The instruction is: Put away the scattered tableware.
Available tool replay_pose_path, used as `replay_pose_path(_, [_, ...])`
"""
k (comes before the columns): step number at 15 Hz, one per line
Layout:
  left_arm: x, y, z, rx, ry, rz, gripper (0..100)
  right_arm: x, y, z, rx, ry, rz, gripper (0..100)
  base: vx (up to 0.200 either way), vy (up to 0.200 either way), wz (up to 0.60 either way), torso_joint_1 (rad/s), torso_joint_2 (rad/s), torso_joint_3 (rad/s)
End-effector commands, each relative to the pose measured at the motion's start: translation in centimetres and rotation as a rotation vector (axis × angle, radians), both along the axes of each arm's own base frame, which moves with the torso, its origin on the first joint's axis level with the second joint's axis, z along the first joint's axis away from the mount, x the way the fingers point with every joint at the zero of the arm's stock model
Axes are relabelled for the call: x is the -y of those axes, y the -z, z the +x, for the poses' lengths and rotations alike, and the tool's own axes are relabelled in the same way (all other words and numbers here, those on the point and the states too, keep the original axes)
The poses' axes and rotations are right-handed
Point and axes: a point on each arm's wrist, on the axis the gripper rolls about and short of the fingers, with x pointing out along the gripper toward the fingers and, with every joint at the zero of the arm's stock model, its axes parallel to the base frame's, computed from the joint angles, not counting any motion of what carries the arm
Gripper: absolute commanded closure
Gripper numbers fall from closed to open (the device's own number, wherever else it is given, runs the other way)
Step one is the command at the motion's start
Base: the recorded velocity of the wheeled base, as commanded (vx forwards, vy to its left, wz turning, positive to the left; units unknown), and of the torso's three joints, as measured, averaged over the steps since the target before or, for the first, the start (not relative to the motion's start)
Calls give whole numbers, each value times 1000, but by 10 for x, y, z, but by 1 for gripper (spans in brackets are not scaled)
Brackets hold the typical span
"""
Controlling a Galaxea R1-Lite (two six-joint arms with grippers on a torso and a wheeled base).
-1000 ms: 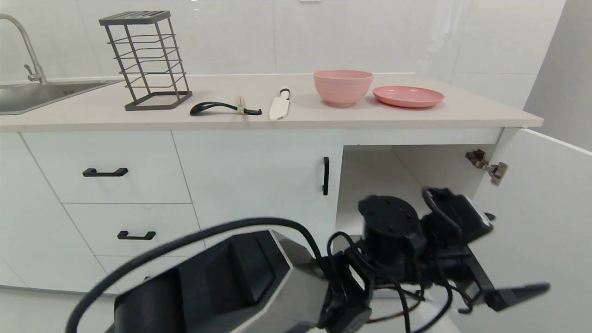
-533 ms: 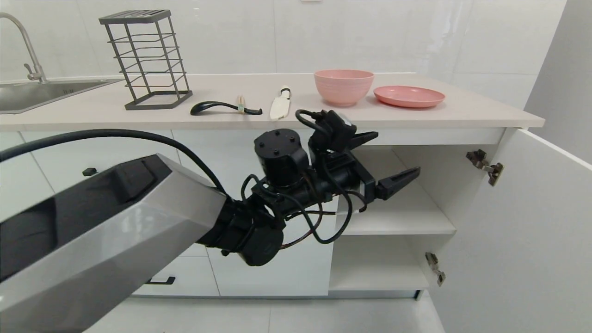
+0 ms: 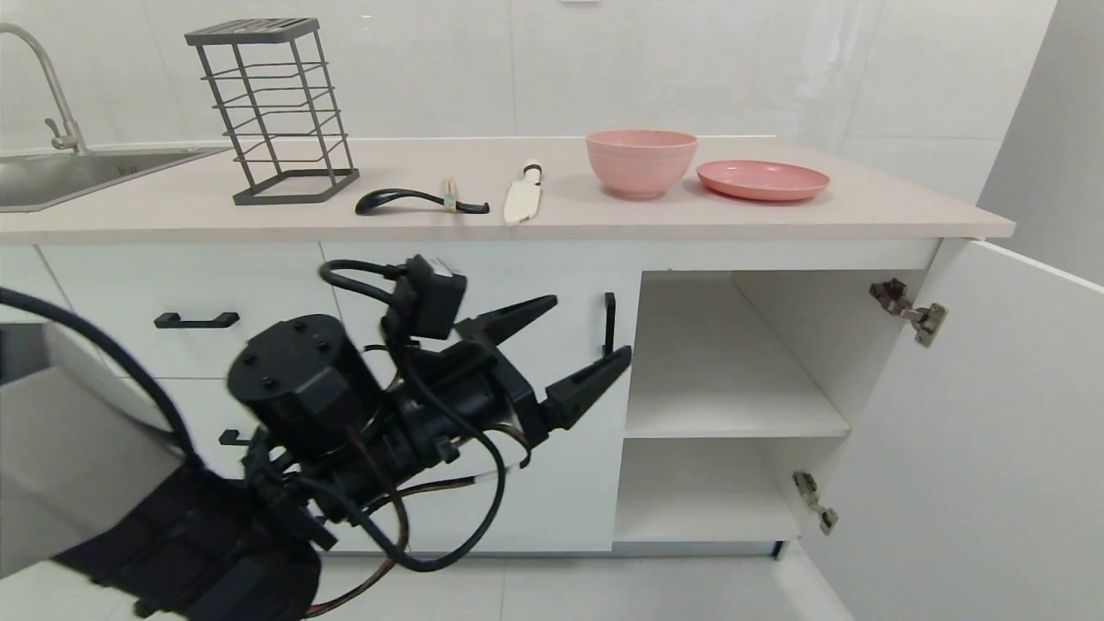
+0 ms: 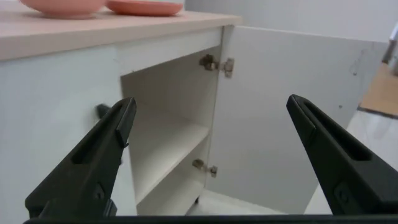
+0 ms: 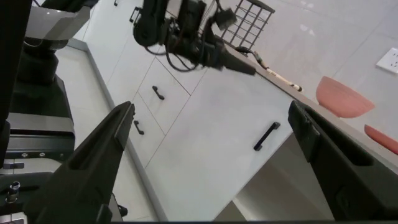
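The left gripper (image 3: 593,326) hangs before a shut cupboard door (image 3: 569,483), fingers wide apart and empty. The right gripper (image 5: 208,115) is likewise spread on nothing. On the counter (image 3: 862,216), at about 1 o'clock from the left gripper, sits the pink bowl (image 3: 641,162): round, deep, seemingly matte plastic. Best pinch its rim, one finger inside. The shallow pink plate (image 3: 762,179) lies just beside it at 3 o'clock. The open cupboard's flat white shelf (image 3: 733,405) is below.
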Motion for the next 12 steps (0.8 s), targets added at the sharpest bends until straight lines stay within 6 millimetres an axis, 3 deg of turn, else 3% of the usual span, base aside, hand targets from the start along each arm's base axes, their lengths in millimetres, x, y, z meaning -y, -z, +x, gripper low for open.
replay_pose_path(1, [-51, -35, -40, 29, -96, -103, 0, 0, 0, 1, -12, -2, -1, 0, 0, 0, 0, 0, 0, 0])
replay_pose_path(2, [-83, -57, -66, 77, -169, -190, 0, 0, 3, 2, -32, -2, -4, 0, 0, 0, 0, 0, 0, 0])
replay_pose_path(3, [-109, -61, -83, 106, -233, -217, 0, 0, 4, 3, -52, 0, -2, 0, 0, 0, 0, 0, 0, 0])
replay_pose_path(5, [-162, -46, -120, 136, -452, -212, 0, 0, 7, 4, -85, 5, 1, 0, 0, 0, 0, 0, 0, 0])
replay_pose_path(6, [-173, -38, -135, 146, -512, -211, 0, 0, 8, 5, -94, 5, 1, 0, 0, 0, 0, 0, 0, 0])
replay_pose_path(9, [-194, -50, -195, 348, -625, -290, 0, 1, 14, 7, -157, 6, 7, 0, 0, 0, 0, 0, 0, 0])
replay_pose_path(10, [-197, -40, -221, 360, -657, -283, 0, 1, 19, 8, -206, 7, 4, 0, 0, 0, 0, 0, 0, 0])
replay_pose_path(12, [-199, -22, -252, 332, -686, -269, 0, 1, 29, 10, -301, 8, 6, 0, 0, 0, 0, 0, 0, 0])
